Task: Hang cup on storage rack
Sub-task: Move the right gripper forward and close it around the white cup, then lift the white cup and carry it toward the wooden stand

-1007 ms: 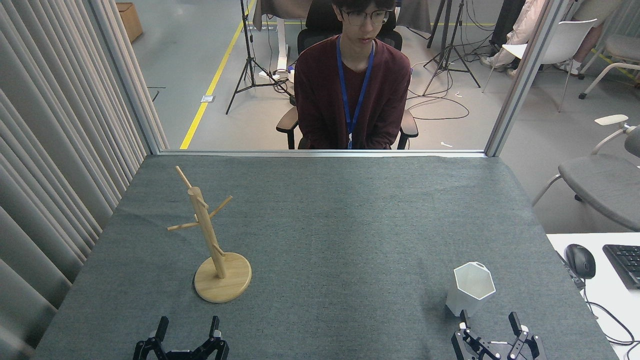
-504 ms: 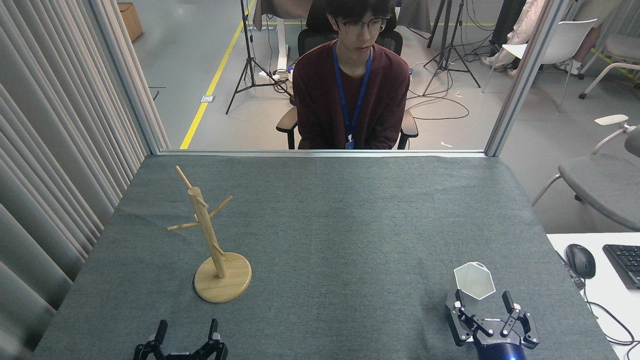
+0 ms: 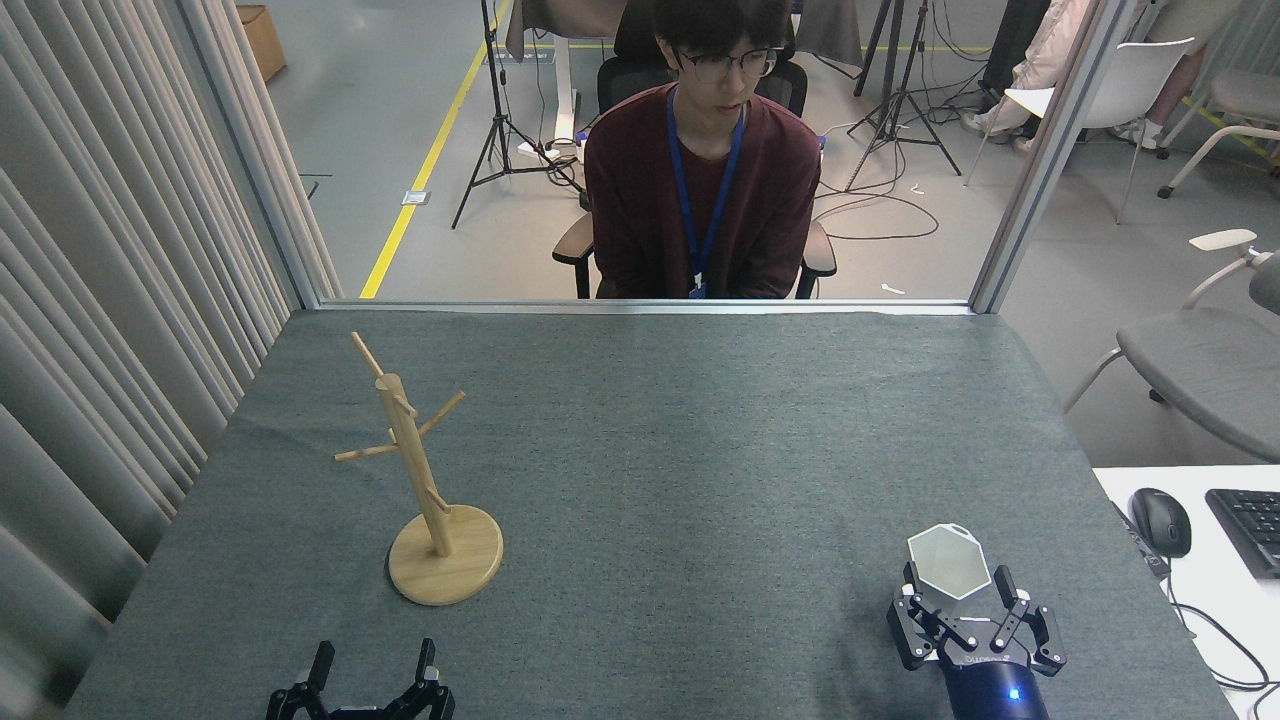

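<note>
Standing upright on the left half of the grey worktop (image 3: 650,440): wooden mug tree (image 3: 420,480). Hovering released at the near edge, well apart from it: left hand (image 3: 372,668). Sitting at the near right: white faceted cup (image 3: 945,570). Straddling its near side by the rim with fingers spread, not clenched: right hand (image 3: 958,590).
</note>
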You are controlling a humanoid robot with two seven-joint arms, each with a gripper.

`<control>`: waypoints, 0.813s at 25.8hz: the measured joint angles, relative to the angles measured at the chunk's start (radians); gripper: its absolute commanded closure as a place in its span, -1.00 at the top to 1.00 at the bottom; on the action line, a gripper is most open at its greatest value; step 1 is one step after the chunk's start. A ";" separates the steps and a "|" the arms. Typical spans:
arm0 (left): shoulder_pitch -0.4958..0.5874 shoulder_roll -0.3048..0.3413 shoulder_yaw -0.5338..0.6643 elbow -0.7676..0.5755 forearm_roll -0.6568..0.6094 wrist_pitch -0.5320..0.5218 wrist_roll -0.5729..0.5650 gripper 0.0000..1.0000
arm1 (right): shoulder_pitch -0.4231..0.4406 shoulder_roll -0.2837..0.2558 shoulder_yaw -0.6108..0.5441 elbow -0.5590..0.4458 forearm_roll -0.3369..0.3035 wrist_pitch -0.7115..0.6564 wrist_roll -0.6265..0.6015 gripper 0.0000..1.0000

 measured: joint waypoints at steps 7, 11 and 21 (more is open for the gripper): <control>0.001 0.000 0.001 0.000 -0.001 0.000 0.000 1.00 | -0.047 0.000 0.001 0.078 0.007 -0.002 -0.008 0.30; -0.001 -0.001 0.000 0.000 -0.001 0.000 0.000 1.00 | -0.054 0.002 0.001 0.092 0.039 0.004 -0.038 0.11; -0.005 -0.003 -0.009 0.004 -0.007 -0.002 -0.001 1.00 | -0.004 0.065 0.106 -0.227 0.077 0.002 -0.073 0.12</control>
